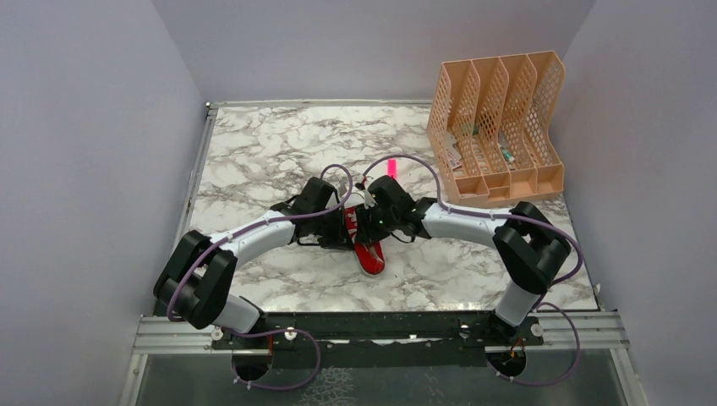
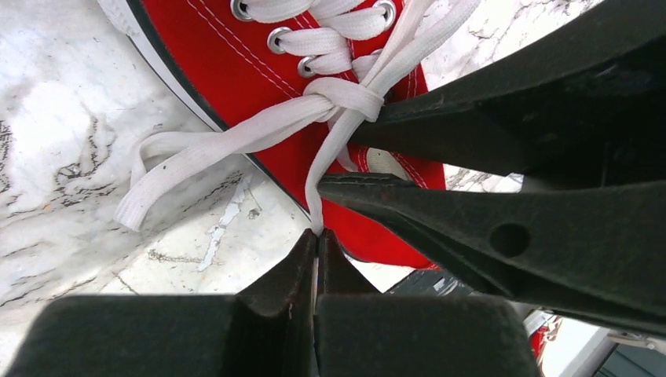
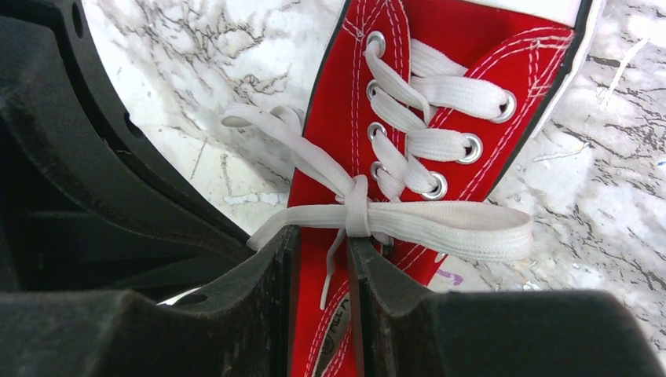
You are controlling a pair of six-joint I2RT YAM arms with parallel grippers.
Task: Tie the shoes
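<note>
The red sneaker (image 1: 370, 256) lies on the marble table between the two arms, and its white laces are crossed in a knot (image 3: 357, 206) with a loop on each side. My left gripper (image 2: 316, 233) is shut on a lace strand (image 2: 330, 161) that runs taut down from the knot (image 2: 345, 98). My right gripper (image 3: 322, 236) stands slightly open just below the knot, over the shoe's tongue, with a thin lace end (image 3: 331, 263) hanging loose between its fingers. In the top view both grippers, left (image 1: 342, 227) and right (image 1: 365, 222), meet over the middle of the shoe.
A pink marker (image 1: 392, 167) lies on the table behind the grippers. A peach mesh file organiser (image 1: 499, 127) stands at the back right. The right gripper's black fingers (image 2: 510, 236) fill the right side of the left wrist view.
</note>
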